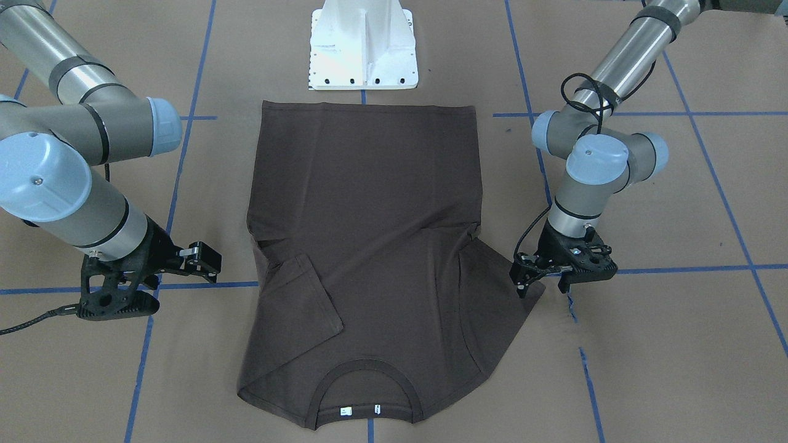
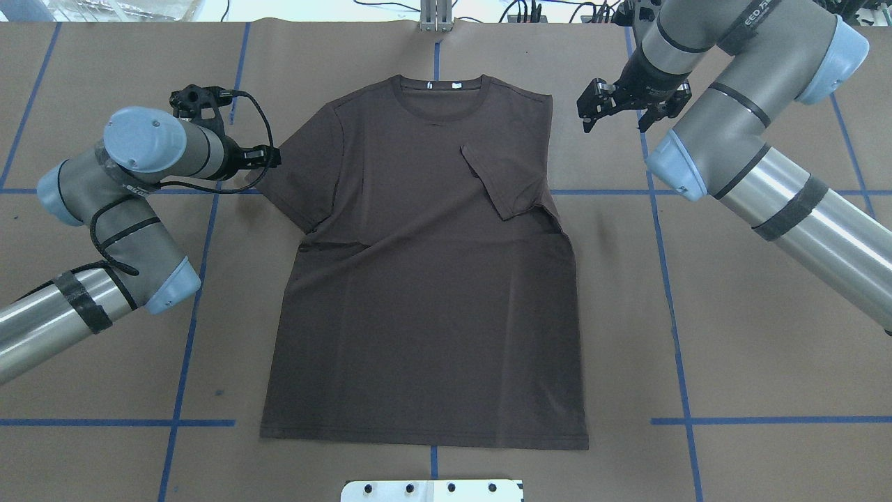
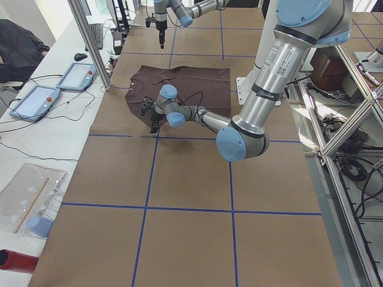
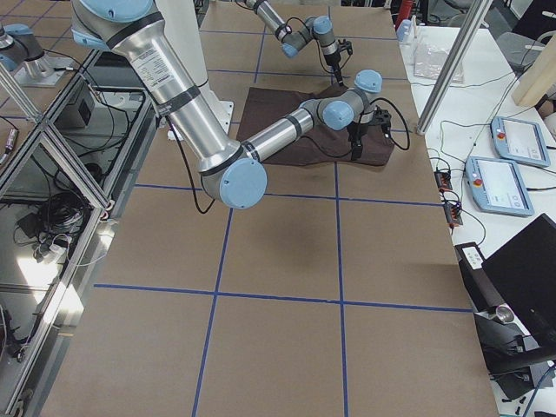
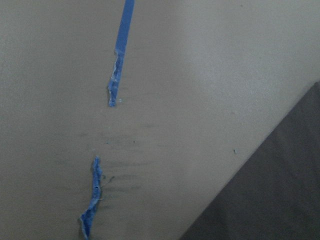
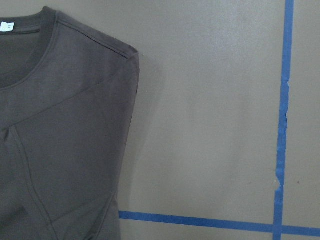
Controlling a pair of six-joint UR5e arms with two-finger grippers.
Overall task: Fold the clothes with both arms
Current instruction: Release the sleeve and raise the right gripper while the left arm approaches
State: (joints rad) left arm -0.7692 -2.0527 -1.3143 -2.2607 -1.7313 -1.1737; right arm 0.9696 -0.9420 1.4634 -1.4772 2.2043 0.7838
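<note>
We note the dark brown T-shirt (image 2: pixel 425 279) lying flat, front up, mid-table (image 2: pixel 732 348) on brown paper crossed by blue tape lines (image 2: pixel 669 279).

- Edges: the hem runs straight, just short of the white base pedestal (image 1: pixel 363 46). The collar (image 2: pixel 439 87) and its white neck tags (image 2: pixel 442 85) lie at the far edge from the robot.
- On the robot's right, the sleeve (image 2: pixel 498 178) is folded in over the chest, so that side of the shirt reads as one near-straight line. The other sleeve (image 2: pixel 303 174) is spread out and juts toward the left arm.
- Open room: we see wide bare paper on both sides of the shirt and a narrower strip beyond the collar.

Right gripper (image 2: pixel 613 115): it hangs over bare paper just beside the folded-in shoulder, apart from the cloth. The jaws are spread wide and carry nothing. Its wrist view shows only the shoulder seam, collar and tape from above.

Left gripper (image 2: pixel 270 157): it is low at the outer tip of the spread sleeve. Its wrist view shows the paper, frayed tape and one corner of dark cloth, with no jaws in it. From the outside views the tips seem to meet the sleeve edge. They are parted, not clamped, and no cloth is caught yet.
</note>
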